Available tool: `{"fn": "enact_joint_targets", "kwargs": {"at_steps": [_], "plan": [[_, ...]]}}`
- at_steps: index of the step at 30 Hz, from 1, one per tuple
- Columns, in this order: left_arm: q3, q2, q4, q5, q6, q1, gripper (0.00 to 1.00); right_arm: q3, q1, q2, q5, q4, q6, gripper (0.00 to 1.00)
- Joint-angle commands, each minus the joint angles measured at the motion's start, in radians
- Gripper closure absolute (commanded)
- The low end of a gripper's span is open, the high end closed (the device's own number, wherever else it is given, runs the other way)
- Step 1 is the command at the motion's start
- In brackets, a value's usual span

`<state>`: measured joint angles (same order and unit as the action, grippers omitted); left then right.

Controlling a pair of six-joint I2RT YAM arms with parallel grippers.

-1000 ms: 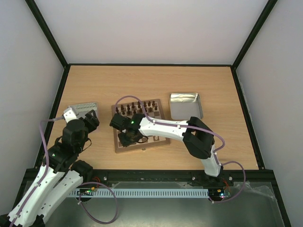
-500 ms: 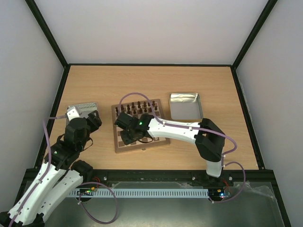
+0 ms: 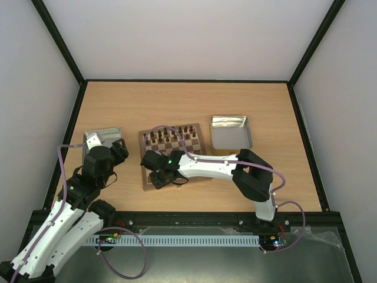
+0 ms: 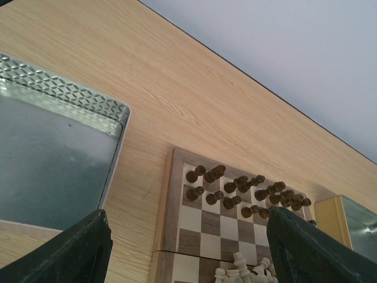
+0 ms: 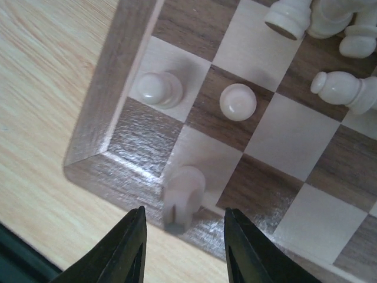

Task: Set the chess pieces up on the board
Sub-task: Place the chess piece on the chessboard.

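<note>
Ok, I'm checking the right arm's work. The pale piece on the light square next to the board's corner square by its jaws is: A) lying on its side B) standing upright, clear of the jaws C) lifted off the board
B: the pale piece stands upright on the light square next to the board's corner square, a gap showing between it and the open right jaws.

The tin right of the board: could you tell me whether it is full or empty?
Empty: in the top view the tin shows only bare metal floor, nothing inside.
</note>
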<state>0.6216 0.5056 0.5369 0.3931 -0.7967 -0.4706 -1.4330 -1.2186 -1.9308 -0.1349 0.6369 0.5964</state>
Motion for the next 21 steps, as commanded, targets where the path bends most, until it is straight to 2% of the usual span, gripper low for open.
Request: {"fn": "enact_joint_targets", "kwargs": {"at_steps": [1,10,16,21], "plan": [[-0.003,0.007,-0.011,0.003,0.002,0.004,0.26,0.005,-0.002,-0.047,0.058,-0.024,-0.01,0.66],[-0.003,0.008,-0.011,0.007,0.002,0.004,0.26,-0.005,-0.002,-0.077,0.094,-0.034,-0.014,0.79],[-0.003,0.011,-0.014,0.005,0.003,0.004,0.26,-0.002,-0.002,-0.038,0.067,-0.048,-0.026,0.7],[0.005,0.017,-0.015,-0.019,0.008,0.004,0.26,0.016,0.004,0.07,0.061,-0.068,-0.01,0.62]]}}
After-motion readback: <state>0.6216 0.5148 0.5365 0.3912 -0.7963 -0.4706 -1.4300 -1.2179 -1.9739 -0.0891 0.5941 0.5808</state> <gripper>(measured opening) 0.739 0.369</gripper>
